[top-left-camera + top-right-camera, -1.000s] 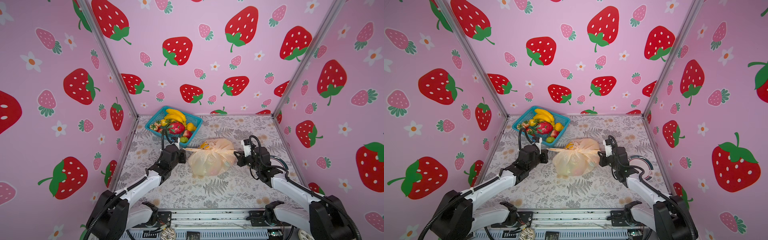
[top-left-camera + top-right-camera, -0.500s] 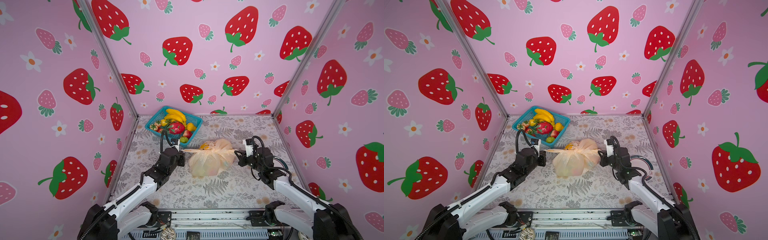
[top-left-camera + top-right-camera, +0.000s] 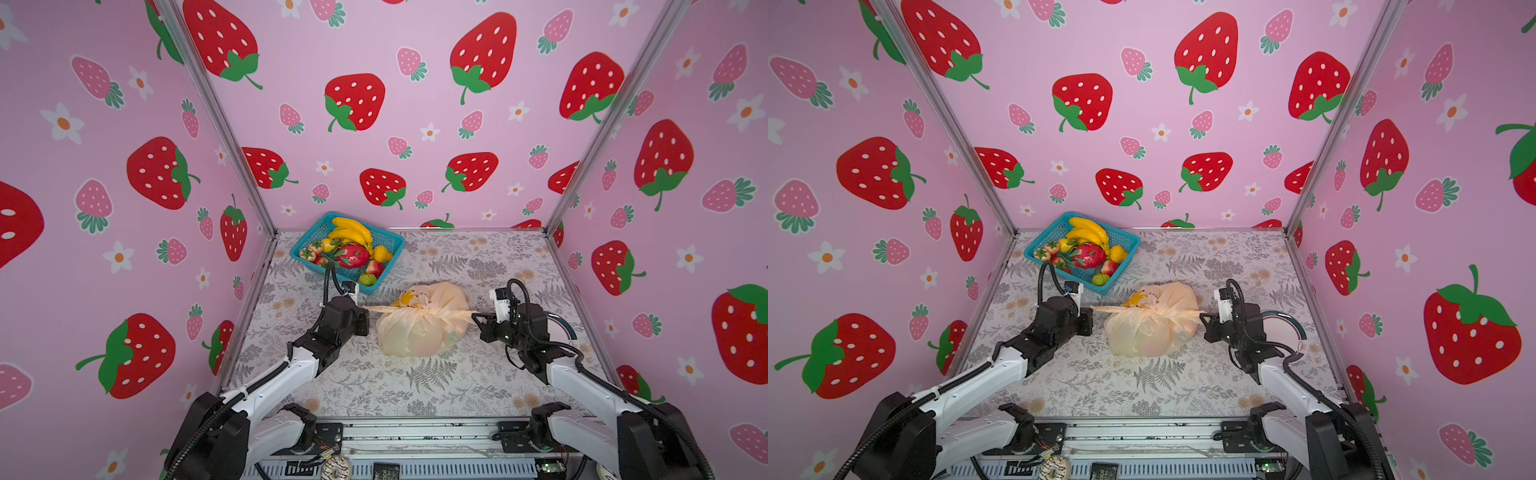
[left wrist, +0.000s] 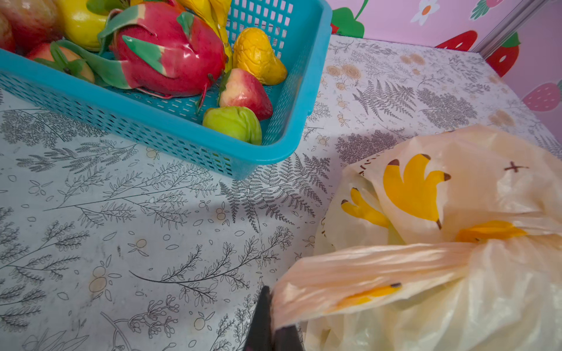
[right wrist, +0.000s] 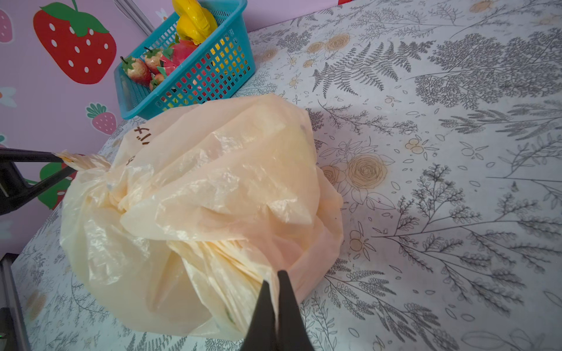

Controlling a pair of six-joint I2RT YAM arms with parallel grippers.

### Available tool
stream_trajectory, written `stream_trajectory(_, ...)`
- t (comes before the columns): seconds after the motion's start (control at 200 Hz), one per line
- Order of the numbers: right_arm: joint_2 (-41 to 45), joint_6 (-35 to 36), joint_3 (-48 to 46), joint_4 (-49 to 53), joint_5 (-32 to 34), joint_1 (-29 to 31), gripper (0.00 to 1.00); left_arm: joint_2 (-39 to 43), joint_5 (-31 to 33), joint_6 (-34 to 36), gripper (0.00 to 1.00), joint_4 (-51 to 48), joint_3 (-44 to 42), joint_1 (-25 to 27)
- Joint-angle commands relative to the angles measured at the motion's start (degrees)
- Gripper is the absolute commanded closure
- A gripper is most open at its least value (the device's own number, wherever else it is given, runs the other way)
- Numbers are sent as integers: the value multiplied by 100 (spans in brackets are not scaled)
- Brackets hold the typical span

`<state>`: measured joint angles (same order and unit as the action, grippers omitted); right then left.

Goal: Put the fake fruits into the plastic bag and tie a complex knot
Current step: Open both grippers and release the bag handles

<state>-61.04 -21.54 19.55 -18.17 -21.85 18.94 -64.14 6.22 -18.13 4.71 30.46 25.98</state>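
1. In both top views the plastic bag (image 3: 419, 332) sits mid-desk (image 3: 415, 386). It is full, rounded and pale peach, and faint colours show through it. The knot (image 3: 424, 309) is bunched on top, with its two flat ends stretched sideways. The left jaws are clamped on one end and the right jaws on the other.
2. In a top view the teal basket (image 3: 1127, 243), holding the other fake fruits (image 3: 1088, 253), stands near the back-left corner, close behind the bag. There is bare desk in front of the bag and at the back right. A plate (image 3: 1298, 330) lies behind the right arm.
3. In the left wrist view the jaws are shut on a flat strip of the bag (image 4: 365, 273), which carries banana prints. The basket (image 4: 182, 133) corner is near but apart.
4. In the right wrist view the jaws pinch the gathered film of the bag (image 5: 197, 212), and open desk (image 5: 456, 182) lies beside it.
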Motion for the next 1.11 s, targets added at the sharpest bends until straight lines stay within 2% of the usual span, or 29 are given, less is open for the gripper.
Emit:
stream_trajectory(0.0, 165, -149, 69, 417, 941, -338, 100, 237, 1248, -307, 100, -196, -36, -389)
stream_trajectory(0.125, 343, -226, -33, 480, 943, -429, 100, 514, 1241, -461, 100, -230, -154, -555)
stream_trajectory(0.25, -15, -447, -401, 32, 282, -905, 100, 272, 810, -793, 100, -71, -367, -955)
stream_trajectory(0.435, -156, -578, -362, -210, 94, -919, 100, 359, 676, -866, 100, 34, -419, -948)
stream_trajectory(0.81, 222, -360, -181, -57, 260, -822, 100, 439, -259, -711, 100, 285, -341, -954)
stream_trajectory(0.941, 414, -286, -86, -13, 103, -819, 82, 488, -536, -616, 79, 92, -204, -952)
stream_trajectory(1.101, 840, -198, 76, 104, -161, -811, 59, 767, -526, -655, 70, -166, -196, -948)
